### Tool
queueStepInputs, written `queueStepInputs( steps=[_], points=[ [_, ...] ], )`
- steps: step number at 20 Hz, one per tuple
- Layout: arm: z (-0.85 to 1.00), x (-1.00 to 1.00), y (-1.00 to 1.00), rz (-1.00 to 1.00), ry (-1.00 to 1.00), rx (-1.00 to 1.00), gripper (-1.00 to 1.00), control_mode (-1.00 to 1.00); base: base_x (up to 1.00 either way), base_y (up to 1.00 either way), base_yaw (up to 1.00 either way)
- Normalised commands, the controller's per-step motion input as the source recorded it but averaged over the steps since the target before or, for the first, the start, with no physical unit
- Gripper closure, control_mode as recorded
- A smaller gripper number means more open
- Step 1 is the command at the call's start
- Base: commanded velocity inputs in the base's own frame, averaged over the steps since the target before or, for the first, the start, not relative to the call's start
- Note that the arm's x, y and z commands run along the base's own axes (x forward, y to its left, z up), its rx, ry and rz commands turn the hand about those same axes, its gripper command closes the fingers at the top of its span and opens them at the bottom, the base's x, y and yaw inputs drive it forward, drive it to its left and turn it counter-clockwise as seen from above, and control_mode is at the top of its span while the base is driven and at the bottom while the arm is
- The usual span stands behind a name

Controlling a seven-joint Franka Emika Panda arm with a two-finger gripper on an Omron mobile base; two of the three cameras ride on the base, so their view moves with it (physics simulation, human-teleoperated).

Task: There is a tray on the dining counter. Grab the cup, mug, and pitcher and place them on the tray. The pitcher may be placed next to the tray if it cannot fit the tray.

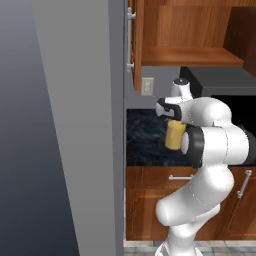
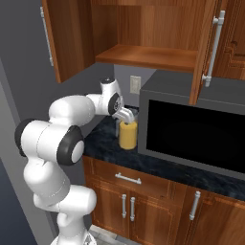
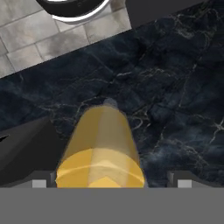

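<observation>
The cup is a small yellow tumbler standing upright on a black marbled wall counter, just left of the microwave. My gripper hangs directly over it, pointing down, with its jaws open. In the hand view the cup sits between the two fingertips, which stand well apart on either side of its rim. From the left base view the cup shows just under the gripper. The tray, mug, pitcher and dining counter are out of view.
A large black microwave stands close to the cup's right. An open wood cabinet hangs above, its doors swung out. A tall grey wall closes off the left side. Wood base cabinets sit under the counter.
</observation>
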Motion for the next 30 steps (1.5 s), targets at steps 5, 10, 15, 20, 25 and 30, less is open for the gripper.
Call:
queueStepInputs(
  steps=[5,10,15,20,25,30],
  points=[
    [-0.07,-0.18,0.0,0.0,-0.14,0.0,-1.0,-1.0,0.0,0.0,0.0],
    [-0.17,-0.01,0.0,0.0,-0.08,0.0,-1.0,-1.0,0.0,0.0,0.0],
    [-0.07,0.01,0.0,0.0,-0.05,0.0,-1.0,-1.0,0.0,0.0,0.0],
    [0.0,0.03,0.0,0.0,-0.02,0.0,-1.0,-1.0,0.0,0.0,0.0],
    [0.0,0.0,0.0,-0.01,0.0,0.0,-1.0,-1.0,0.0,0.0,0.0],
    [0.0,0.0,0.0,-0.04,0.0,0.0,-1.0,-1.0,0.0,0.0,0.0]
  ],
)
